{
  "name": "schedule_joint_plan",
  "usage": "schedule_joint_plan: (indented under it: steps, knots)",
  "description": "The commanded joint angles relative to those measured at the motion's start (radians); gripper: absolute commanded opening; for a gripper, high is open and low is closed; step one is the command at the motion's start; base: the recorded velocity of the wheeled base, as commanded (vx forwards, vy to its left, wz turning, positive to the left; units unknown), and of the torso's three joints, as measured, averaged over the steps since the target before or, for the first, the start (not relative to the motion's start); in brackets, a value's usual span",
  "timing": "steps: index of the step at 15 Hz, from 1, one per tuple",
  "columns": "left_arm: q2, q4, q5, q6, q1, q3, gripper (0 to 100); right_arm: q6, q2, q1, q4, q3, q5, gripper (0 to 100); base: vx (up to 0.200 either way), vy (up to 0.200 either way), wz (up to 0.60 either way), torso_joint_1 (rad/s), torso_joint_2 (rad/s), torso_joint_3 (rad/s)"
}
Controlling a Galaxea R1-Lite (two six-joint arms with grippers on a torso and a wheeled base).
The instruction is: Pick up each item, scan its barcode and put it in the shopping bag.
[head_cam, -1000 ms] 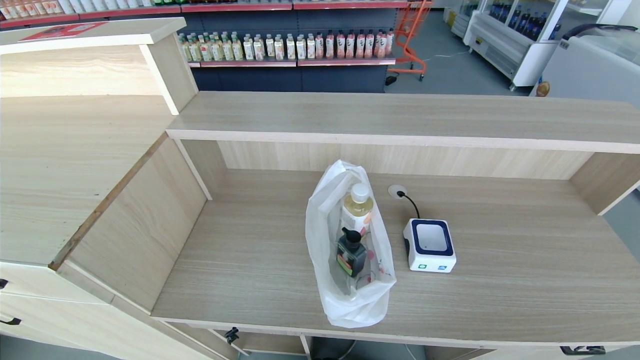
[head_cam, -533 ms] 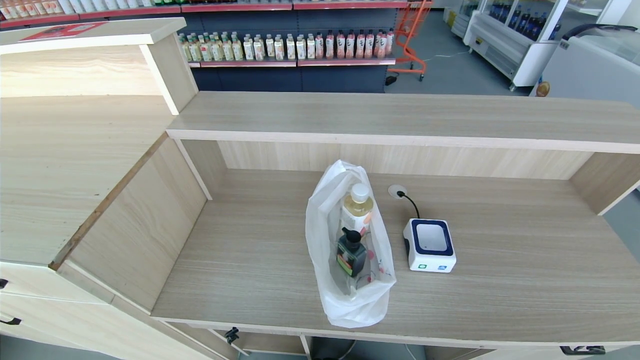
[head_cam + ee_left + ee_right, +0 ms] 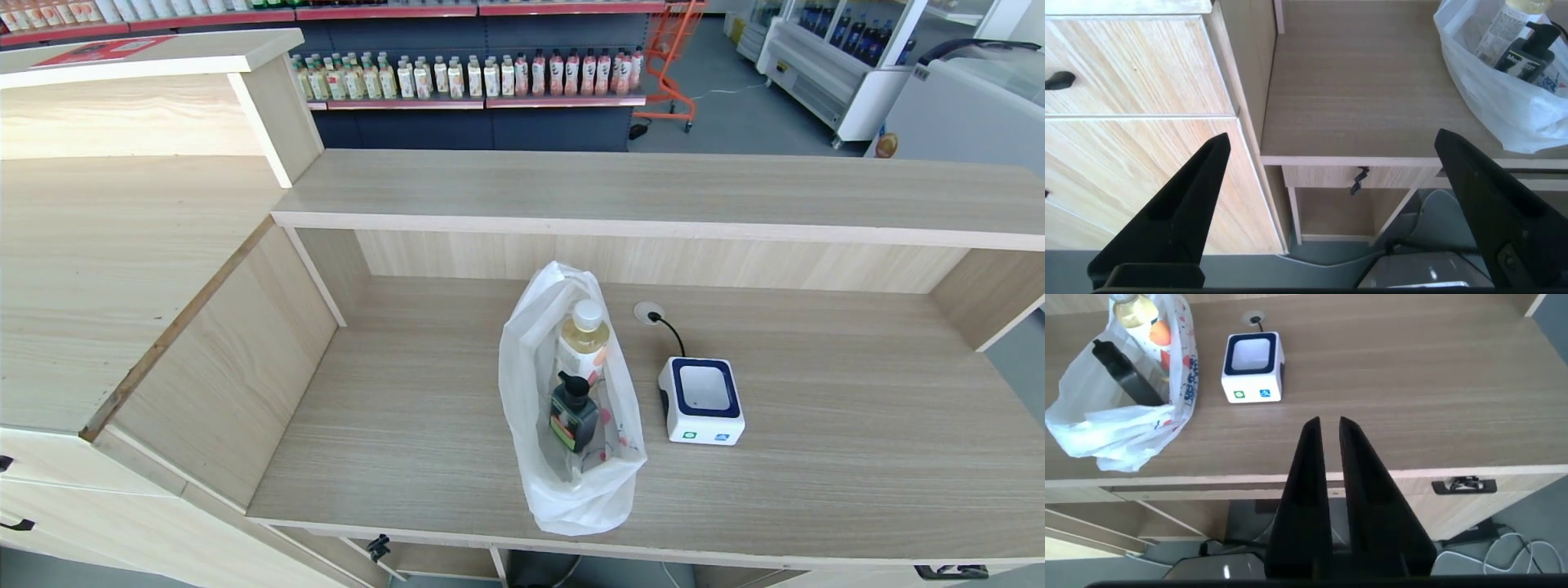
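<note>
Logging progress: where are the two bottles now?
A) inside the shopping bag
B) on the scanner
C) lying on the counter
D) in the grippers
A: the drink bottle and the dark pump bottle both stand inside the white shopping bag, beside the scanner.

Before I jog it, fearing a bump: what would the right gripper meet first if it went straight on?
The right gripper would likely meet bare counter, passing beside the scanner; depth is unclear.
</note>
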Motion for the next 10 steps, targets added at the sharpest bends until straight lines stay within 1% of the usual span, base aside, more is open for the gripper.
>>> schedule_joint_plan:
  steps: [1, 3, 4, 10]
  knots:
    - [0.000, 0.000, 0.000, -0.002, 0.000, 0.000, 100, 0.000, 0.004, 0.000, 0.000, 0.000, 0.000, 0, 0.000, 0.000, 0.00, 0.000, 0.00, 0.000]
    - [0.001, 0.000, 0.000, -0.002, 0.000, 0.000, 100, 0.000, 0.004, 0.000, 0.000, 0.000, 0.000, 0, 0.000, 0.000, 0.00, 0.000, 0.00, 0.000]
    - [0.000, 0.000, -0.002, 0.004, 0.000, 0.000, 100, 0.000, 0.004, 0.000, 0.000, 0.000, 0.000, 0, 0.000, -0.200, 0.00, -0.002, 0.00, 0.002]
    - [0.000, 0.000, 0.000, 0.003, 0.000, 0.000, 100, 0.000, 0.004, 0.000, 0.000, 0.000, 0.000, 0, 0.000, -0.200, 0.00, 0.007, 0.00, 0.000]
